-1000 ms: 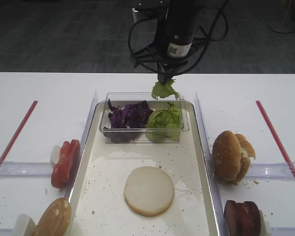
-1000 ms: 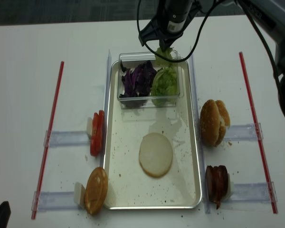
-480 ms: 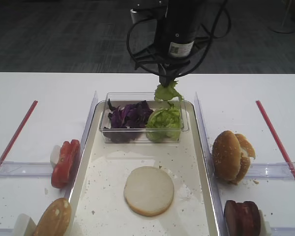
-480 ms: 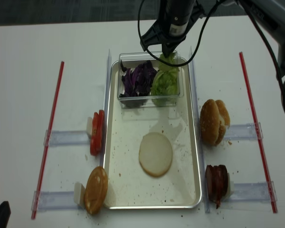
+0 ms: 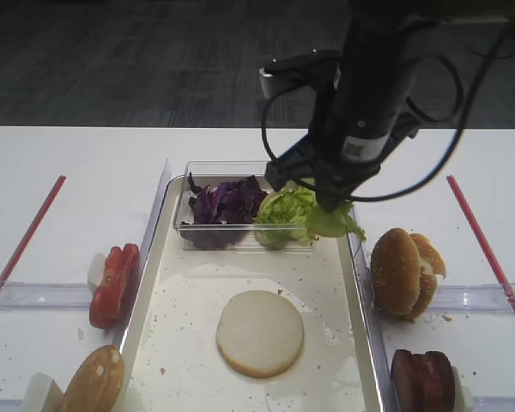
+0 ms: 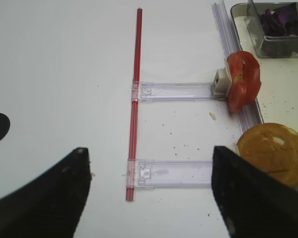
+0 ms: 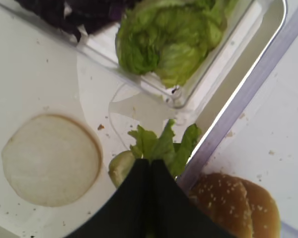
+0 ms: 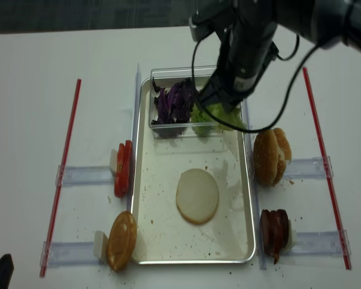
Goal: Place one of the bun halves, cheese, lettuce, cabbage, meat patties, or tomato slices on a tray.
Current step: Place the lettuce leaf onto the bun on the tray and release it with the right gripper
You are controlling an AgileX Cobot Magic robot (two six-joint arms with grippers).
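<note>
Overhead, the right arm reaches down over the tray's (image 5: 354, 283) right rim, its right gripper (image 7: 150, 171) pinched tight on a lettuce leaf (image 7: 165, 146) dangling from the fingertips. Left of the gripper sits the clear box (image 5: 189, 232) of purple cabbage (image 5: 226, 201) and more lettuce; left and lower lies a bun half (image 5: 260, 332), pale face up, with bare tray floor around it. Right of the gripper, past the rim, stacked buns (image 5: 405, 272) stand near. The left gripper's (image 6: 149, 193) dark fingers stand wide apart, holding nothing
</note>
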